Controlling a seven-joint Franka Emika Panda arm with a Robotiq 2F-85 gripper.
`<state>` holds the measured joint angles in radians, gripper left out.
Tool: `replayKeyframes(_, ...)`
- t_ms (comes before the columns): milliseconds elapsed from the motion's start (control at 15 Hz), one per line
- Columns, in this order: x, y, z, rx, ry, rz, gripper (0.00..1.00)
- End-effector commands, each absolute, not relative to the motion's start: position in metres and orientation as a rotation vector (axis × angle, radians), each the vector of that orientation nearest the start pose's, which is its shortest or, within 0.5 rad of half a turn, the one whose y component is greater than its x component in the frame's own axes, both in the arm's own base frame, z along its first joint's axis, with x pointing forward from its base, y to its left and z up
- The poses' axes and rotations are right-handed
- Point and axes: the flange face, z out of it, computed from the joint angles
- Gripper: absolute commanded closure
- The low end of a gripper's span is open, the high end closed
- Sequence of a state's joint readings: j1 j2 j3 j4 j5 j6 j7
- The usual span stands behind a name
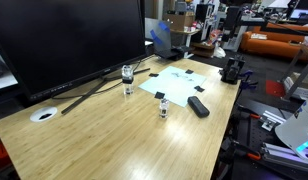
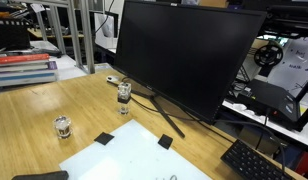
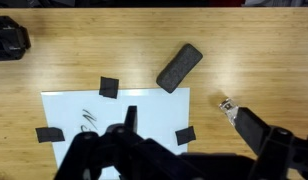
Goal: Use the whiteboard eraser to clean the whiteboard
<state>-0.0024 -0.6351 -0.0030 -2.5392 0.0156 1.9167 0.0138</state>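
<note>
My claw [image 3: 186, 118] hangs spread and empty over the whiteboard [image 3: 149, 108]; the whiteboard eraser [image 3: 179, 66] lies just off its edge, open table [image 3: 259, 50] around it.

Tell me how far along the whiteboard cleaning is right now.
Nothing looks done yet: black scribbles show on the whiteboard. In hand: nothing. In the wrist view the gripper hovers open and empty above the board, while the whiteboard eraser lies on the wooden table just past the board's edge. Left: grasp the eraser, then wipe off the marks.
</note>
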Motion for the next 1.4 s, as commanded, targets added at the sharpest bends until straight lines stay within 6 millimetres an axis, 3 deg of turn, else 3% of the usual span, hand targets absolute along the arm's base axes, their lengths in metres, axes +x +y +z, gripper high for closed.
replayKeyframes(0,0.358,-0.001,0.483,-3.125,0.037,-0.018,0.0)
replayKeyframes(133,0.358,-0.001,0.483,-3.125,0.037,-0.018,0.0)
replayKeyframes(333,0.385,0.004,0.47,-3.126,0.178,-0.049,0.0)
replayKeyframes(467,0.408,0.01,0.452,-3.121,0.274,-0.083,0.0)
replayKeyframes(667,0.441,0.018,0.409,-3.089,0.402,-0.054,0.0)
replayKeyframes(867,0.455,0.02,0.368,-3.067,0.54,0.08,0.0)
replayKeyframes(933,0.444,0.019,0.372,-3.097,0.467,0.043,0.0)
replayKeyframes(1067,0.453,0.02,0.359,-3.088,0.506,0.085,0.0)
replayKeyframes(1333,0.455,0.02,0.365,-3.081,0.516,0.068,0.0)
